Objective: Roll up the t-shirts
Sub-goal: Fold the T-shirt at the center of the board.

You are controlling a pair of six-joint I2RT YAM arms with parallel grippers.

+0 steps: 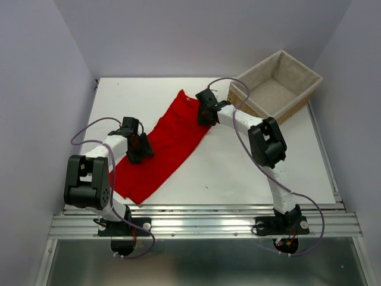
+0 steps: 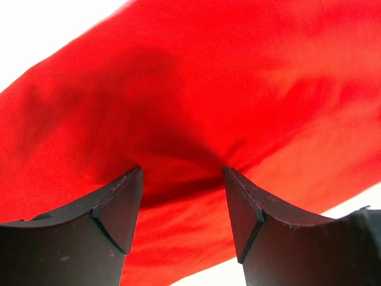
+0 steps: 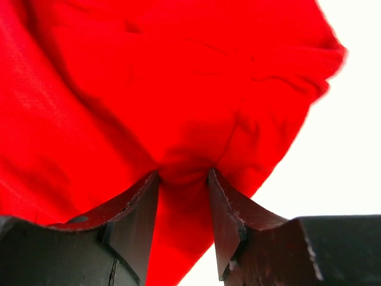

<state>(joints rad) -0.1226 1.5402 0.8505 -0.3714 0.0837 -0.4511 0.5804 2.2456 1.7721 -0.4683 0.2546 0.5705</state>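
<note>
The red t-shirt (image 1: pixel 169 143) lies on the white table as a long folded strip, running from near left to far middle. My left gripper (image 1: pixel 133 156) stands on its left edge near the lower part; in the left wrist view (image 2: pixel 183 173) the jaws stand apart, tips pressed into puckered red cloth (image 2: pixel 196 89). My right gripper (image 1: pixel 204 121) is on the strip's upper right edge; in the right wrist view (image 3: pixel 183 176) its jaws are closer together, with a bunched fold of red cloth (image 3: pixel 178 77) gathered between them.
A beige-lined wicker basket (image 1: pixel 297 101) stands at the far right, just behind the right arm. A metal rail runs along the near table edge (image 1: pixel 202 225). Grey walls close in the left, right and back.
</note>
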